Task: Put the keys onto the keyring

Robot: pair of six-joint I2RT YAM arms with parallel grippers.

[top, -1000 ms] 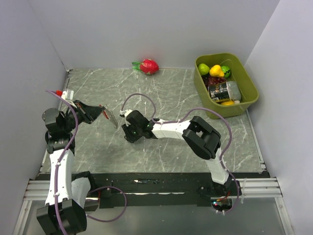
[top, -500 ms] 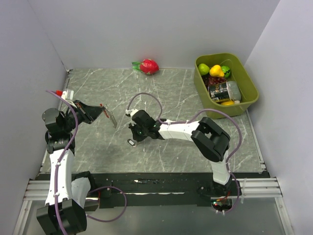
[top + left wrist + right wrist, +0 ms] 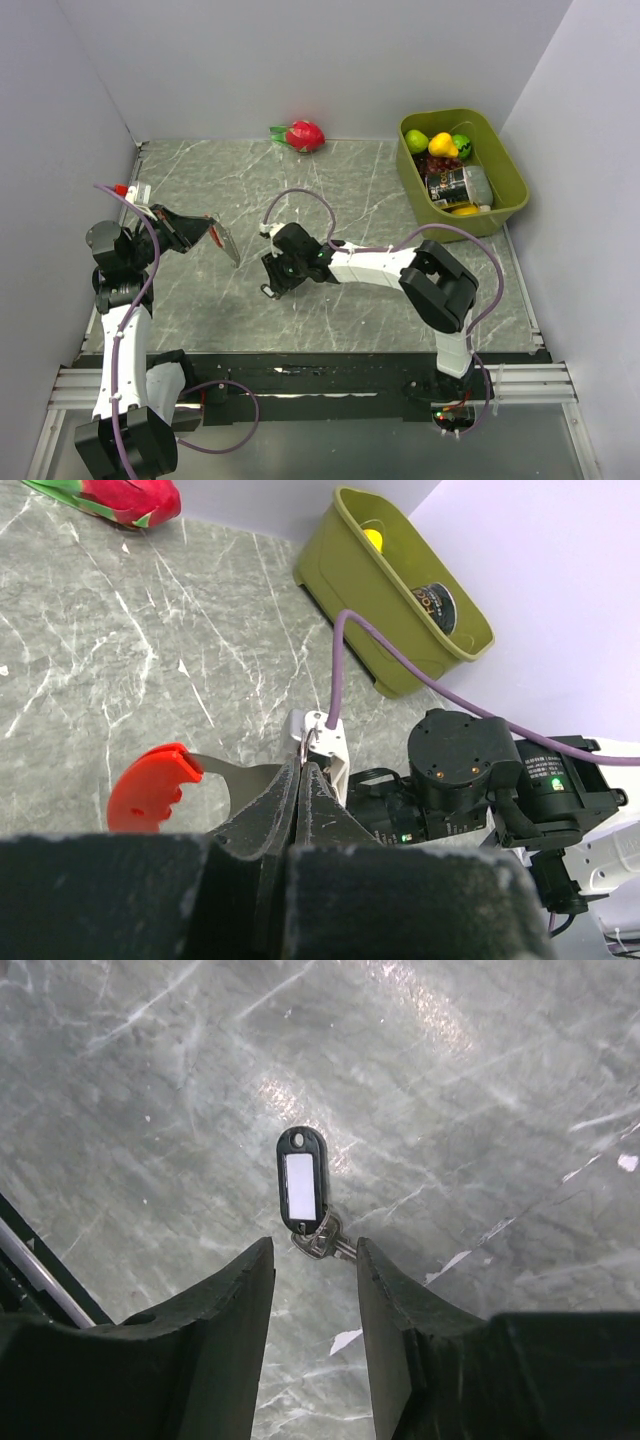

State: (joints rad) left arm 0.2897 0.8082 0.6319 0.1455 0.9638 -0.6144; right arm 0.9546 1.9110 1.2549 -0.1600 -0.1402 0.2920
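The keys [image 3: 302, 1182], a black tag with a white label joined to a small silvery key, lie flat on the grey marble table [image 3: 400, 200]. In the top view they show as a tiny dark piece [image 3: 268, 291]. My right gripper [image 3: 313, 1247] stands open just over them, a fingertip on each side of the silvery key and nothing held. That gripper [image 3: 275, 274] sits near the table's middle. My left gripper [image 3: 301, 780] is shut on the keyring [image 3: 150, 788], a red crescent on a silvery band, held raised at the left [image 3: 228, 243].
A green bin [image 3: 510, 190] with fruit and a can stands at the back right. A red dragon fruit [image 3: 303, 135] lies by the back wall. Purple cables loop over both arms. Walls close in on the left, back and right.
My right gripper shut briefly, then opened again, shifting a little to the right. The keys now lie uncovered on the table in front of it. The left arm has not moved.
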